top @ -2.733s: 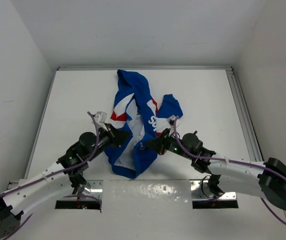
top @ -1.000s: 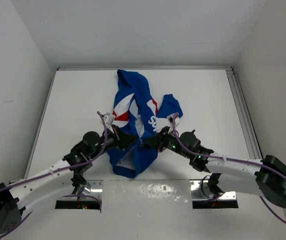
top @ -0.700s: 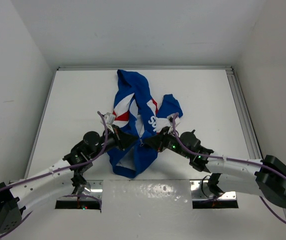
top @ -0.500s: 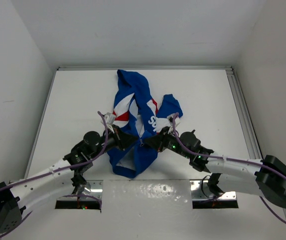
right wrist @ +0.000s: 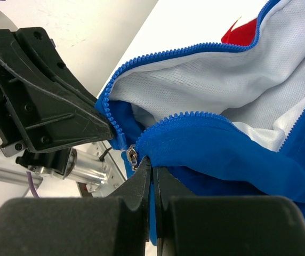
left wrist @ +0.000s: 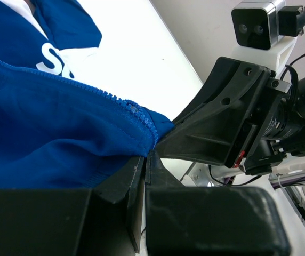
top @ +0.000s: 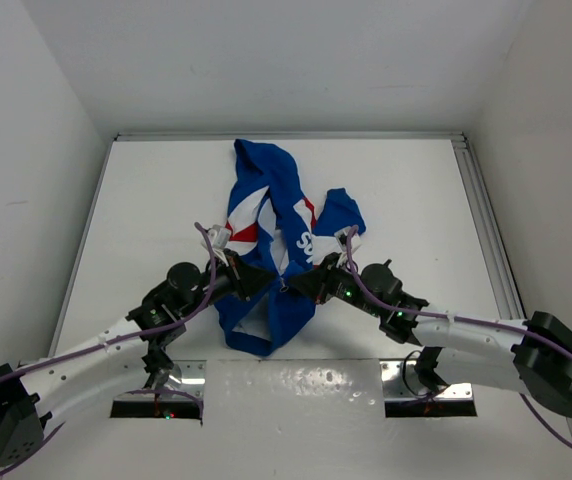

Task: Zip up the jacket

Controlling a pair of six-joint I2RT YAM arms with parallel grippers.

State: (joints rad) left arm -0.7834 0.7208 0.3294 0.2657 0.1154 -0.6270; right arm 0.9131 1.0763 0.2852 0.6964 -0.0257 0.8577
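Note:
The royal-blue jacket (top: 284, 225) with red and white panels lies open and crumpled mid-table, hem towards me. My left gripper (top: 263, 282) is shut on the bottom corner of one front edge, where the blue zipper teeth (left wrist: 121, 101) end. My right gripper (top: 291, 287) is shut on the other front edge (right wrist: 206, 138), just under the metal zipper slider (right wrist: 133, 155). The two grippers' tips almost touch, holding both zipper ends close together. The white mesh lining (right wrist: 238, 85) shows inside the open front. The lettering (left wrist: 56, 57) shows in the left wrist view.
White walls close in the table (top: 146, 190) on three sides. A metal rail (top: 486, 215) runs along the right edge. The arm bases and a shiny mounting plate (top: 296, 385) sit at the near edge, right below the jacket hem.
Since 2.7 s ago my left gripper moved inward, bringing the two zipper ends together. Over the last second nothing visibly moved.

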